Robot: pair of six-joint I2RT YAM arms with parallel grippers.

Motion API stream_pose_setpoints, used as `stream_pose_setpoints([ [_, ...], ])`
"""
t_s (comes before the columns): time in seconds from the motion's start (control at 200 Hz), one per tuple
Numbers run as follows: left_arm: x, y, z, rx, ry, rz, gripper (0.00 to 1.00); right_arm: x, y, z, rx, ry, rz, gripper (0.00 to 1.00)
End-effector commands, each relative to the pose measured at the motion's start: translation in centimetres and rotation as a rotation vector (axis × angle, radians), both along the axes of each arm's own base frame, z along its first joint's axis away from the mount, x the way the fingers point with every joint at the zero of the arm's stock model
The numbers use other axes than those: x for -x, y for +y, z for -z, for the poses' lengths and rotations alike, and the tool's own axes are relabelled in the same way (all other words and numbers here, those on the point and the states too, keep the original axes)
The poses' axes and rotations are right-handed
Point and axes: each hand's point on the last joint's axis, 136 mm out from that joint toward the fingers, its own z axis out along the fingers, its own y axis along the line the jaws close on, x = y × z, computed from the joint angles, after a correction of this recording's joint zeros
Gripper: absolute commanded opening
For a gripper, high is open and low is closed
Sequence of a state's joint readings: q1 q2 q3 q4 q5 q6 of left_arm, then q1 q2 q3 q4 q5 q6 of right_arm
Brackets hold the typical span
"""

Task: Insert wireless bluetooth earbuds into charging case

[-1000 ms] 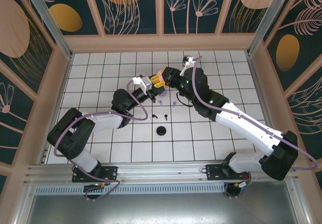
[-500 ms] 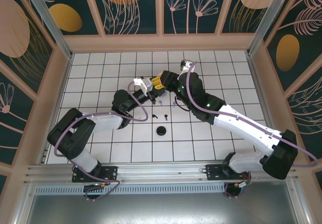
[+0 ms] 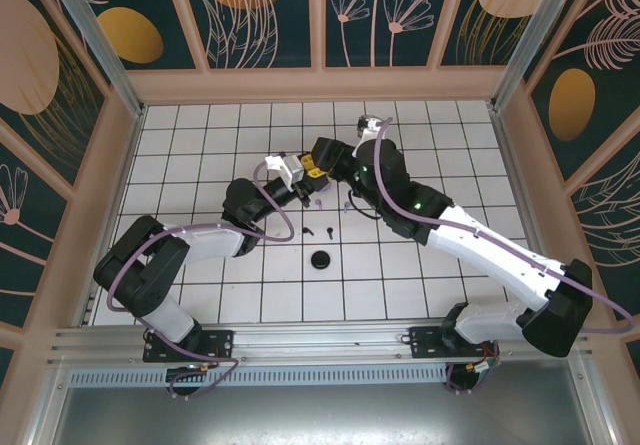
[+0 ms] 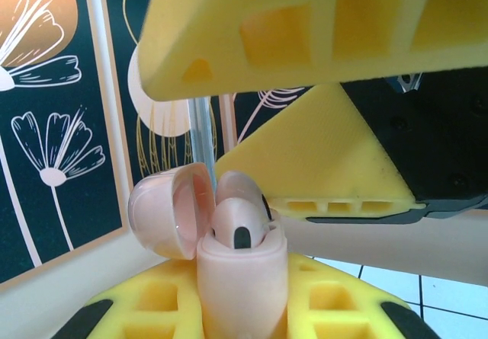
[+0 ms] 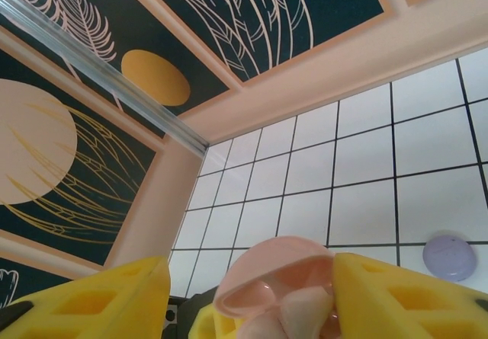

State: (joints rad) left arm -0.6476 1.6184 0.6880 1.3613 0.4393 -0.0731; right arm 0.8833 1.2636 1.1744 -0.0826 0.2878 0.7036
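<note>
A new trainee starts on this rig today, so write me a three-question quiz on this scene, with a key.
1. True or false: the pink case held in the left claw has its lid shut.
2. Pick one: the round case lying on the tiles nearest the bottom edge of the top view is A) black, B) orange, C) white.
3. Fill in: the jaws of the right claw stand ____ (open or shut).
Key: 1 false, the lid is hinged open and a pink earbud sits inside; 2 A; 3 open.
</note>
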Motion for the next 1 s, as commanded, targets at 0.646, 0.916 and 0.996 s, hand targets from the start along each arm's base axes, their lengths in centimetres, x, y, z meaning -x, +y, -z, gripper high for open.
stream_pose_setpoints([
  [0.646, 1.9, -0.7, -0.4, -0.081, -0.075, 0.066, 0.0, -4.8, -2.7, -4.0, 0.248, 0.096, -0.144, 0.19],
  [0.916, 1.8, -0.9, 0.0, -0.106, -0.082, 0.062, 0.0, -6.3, 0.1, 1.3, 0.364, 0.257, -0.283, 0.08],
  [0.996, 1.6, -0.9, 0.0, -0.104, -0.08, 0.057, 0.0, -5.5, 0.3, 2.5, 0.371, 0.289, -0.317, 0.07],
])
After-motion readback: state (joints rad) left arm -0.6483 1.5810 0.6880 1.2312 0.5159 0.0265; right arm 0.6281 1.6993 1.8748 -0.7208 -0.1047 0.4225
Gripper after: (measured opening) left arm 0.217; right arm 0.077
